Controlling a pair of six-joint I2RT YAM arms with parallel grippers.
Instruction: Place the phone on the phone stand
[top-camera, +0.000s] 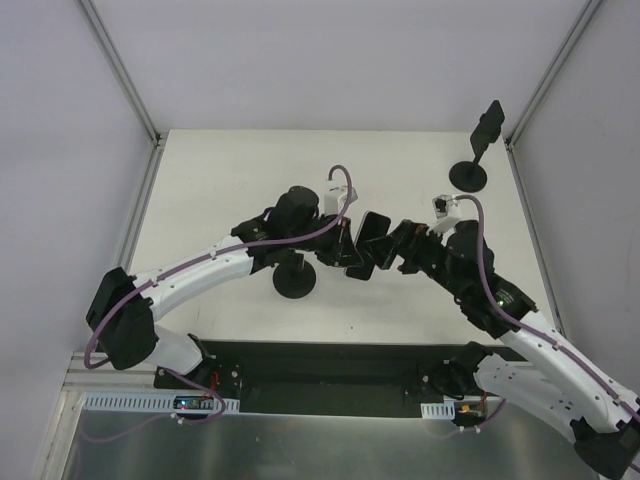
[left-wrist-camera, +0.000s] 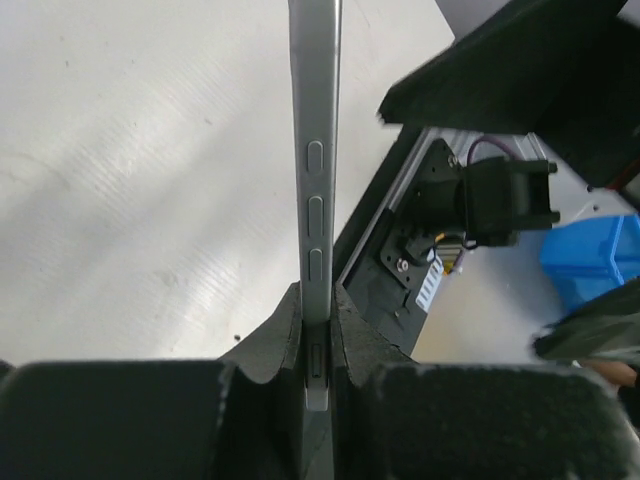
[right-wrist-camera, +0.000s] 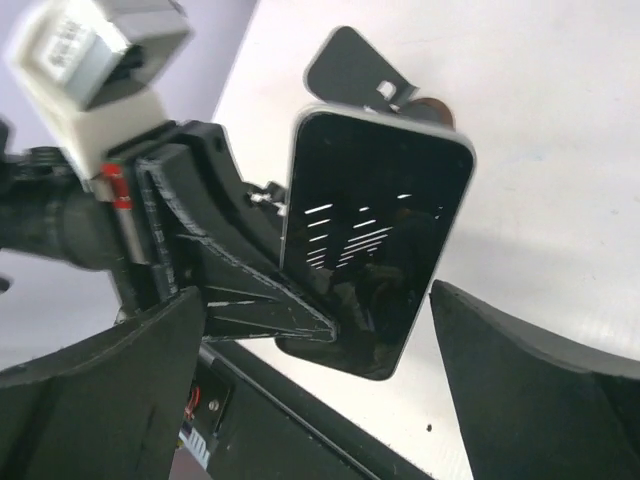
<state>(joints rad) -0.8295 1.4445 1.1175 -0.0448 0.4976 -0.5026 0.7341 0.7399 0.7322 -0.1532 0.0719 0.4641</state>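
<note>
The phone (top-camera: 372, 234), black screen with a silver edge, is held upright above the table's middle. My left gripper (top-camera: 352, 250) is shut on its lower end; the left wrist view shows the phone (left-wrist-camera: 316, 150) edge-on, clamped between my fingers (left-wrist-camera: 285, 335). My right gripper (top-camera: 396, 250) is open right beside the phone; in the right wrist view its jaws stand wide on either side of the phone's screen (right-wrist-camera: 375, 240) without touching it. The black phone stand (top-camera: 486, 128) stands on its round base (top-camera: 468, 176) at the far right of the table, apart from both grippers.
A second black round base with a short post (top-camera: 295, 282) sits on the table just below my left arm. The white table (top-camera: 230, 190) is walled by metal frame posts on both sides. A blue bin (left-wrist-camera: 592, 258) shows beyond the near edge.
</note>
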